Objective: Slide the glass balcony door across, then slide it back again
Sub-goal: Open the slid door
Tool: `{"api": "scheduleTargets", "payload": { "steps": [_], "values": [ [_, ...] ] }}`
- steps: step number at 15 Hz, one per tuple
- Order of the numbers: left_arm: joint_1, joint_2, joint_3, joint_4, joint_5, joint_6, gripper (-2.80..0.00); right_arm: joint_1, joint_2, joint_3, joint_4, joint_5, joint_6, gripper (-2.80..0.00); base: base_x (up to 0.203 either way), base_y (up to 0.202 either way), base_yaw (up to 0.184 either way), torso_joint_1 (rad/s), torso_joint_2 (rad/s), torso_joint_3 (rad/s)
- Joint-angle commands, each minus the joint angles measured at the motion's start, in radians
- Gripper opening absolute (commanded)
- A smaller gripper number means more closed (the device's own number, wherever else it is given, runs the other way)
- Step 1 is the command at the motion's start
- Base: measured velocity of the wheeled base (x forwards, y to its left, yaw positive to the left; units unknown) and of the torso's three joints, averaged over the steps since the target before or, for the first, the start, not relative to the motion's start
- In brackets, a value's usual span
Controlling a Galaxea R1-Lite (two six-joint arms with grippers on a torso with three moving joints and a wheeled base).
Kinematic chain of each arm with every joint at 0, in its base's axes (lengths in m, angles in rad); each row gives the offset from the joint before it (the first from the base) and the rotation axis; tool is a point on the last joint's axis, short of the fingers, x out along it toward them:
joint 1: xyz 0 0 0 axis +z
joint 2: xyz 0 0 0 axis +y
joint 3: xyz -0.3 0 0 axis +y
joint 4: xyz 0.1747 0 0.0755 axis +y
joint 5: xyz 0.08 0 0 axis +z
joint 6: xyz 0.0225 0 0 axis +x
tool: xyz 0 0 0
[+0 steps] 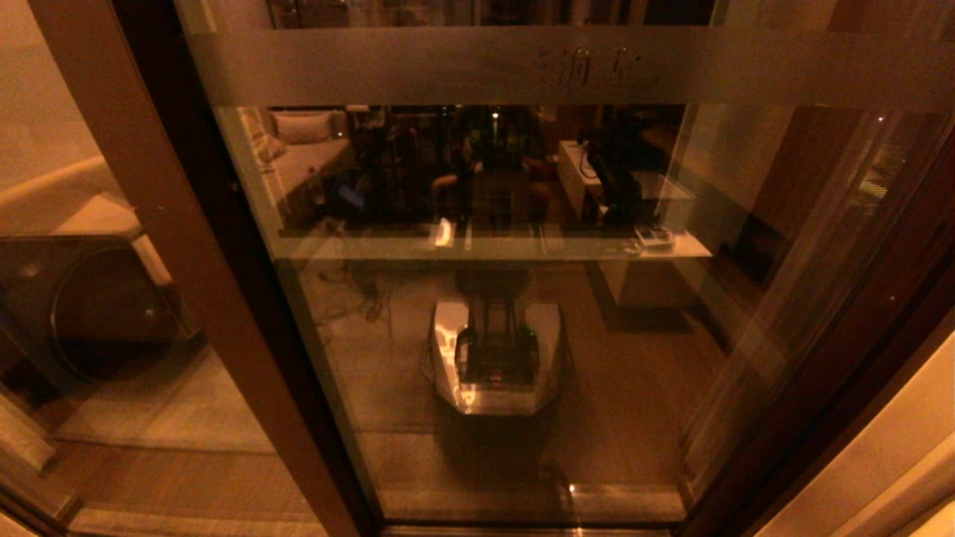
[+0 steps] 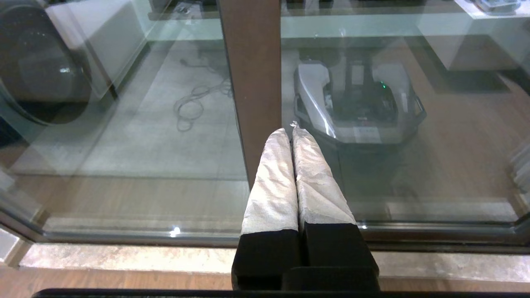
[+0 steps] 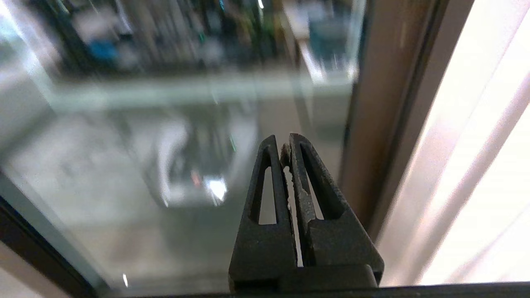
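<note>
Facing the glass balcony door (image 1: 485,335), both claws, left (image 2: 292,129) and right (image 3: 285,142), are closed, empty.

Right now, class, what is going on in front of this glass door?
A two-armed robot faces the glass balcony door, its own base mirrored in the pane. Nothing is being handled yet. The left gripper is shut and points at the brown door post without gripping it. The right gripper is shut too, held near the frame at the door's right edge beside the curtain.

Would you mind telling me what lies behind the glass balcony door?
Behind the clear, brown-framed glass balcony door, a pale paved floor with a loose cable shows. Reflections of the room and robot base cover much beyond.
</note>
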State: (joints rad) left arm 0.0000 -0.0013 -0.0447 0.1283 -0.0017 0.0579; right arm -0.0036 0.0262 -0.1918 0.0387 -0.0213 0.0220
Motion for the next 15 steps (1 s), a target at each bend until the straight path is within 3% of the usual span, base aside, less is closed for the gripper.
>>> {"api": "scheduleTargets", "payload": {
  "steps": [1, 6, 8, 10, 12, 15],
  "values": [
    [0.0, 0.0, 0.0, 0.001, 0.0, 0.0, -2.8, 0.002, 0.098, -0.181, 0.057, 0.018, 0.005, -2.8, 0.0, 0.0, 0.0, 0.0, 0.0, 0.0],
    [-0.001, 0.0, 0.0, 0.001, 0.0, 0.0, -2.8, 0.0, 0.567, -0.659, 0.172, 0.051, -0.033, -2.8, 0.0, 0.0, 0.0, 0.0, 0.0, 0.0],
    [0.0, 0.0, 0.0, 0.001, 0.0, 0.0, -2.8, -0.002, 0.734, -0.909, 0.325, 0.018, -0.041, -2.8, 0.0, 0.0, 0.0, 0.0, 0.0, 0.0],
    [0.0, 0.0, 0.0, 0.001, 0.0, 0.0, -2.8, -0.009, 0.917, -1.128, 0.604, -0.044, -0.045, -2.8, 0.0, 0.0, 0.0, 0.0, 0.0, 0.0],
    [0.0, 0.0, 0.0, 0.001, 0.0, 0.0, -2.8, -0.056, 1.046, -1.218, 0.818, -0.098, -0.047, -2.8, 0.0, 0.0, 0.0, 0.0, 0.0, 0.0],
    [0.0, 0.0, 0.0, 0.001, 0.0, 0.0, -2.8, -0.222, 1.167, -1.224, 0.871, -0.09, -0.061, -2.8, 0.0, 0.0, 0.0, 0.0, 0.0, 0.0]
  ]
}}
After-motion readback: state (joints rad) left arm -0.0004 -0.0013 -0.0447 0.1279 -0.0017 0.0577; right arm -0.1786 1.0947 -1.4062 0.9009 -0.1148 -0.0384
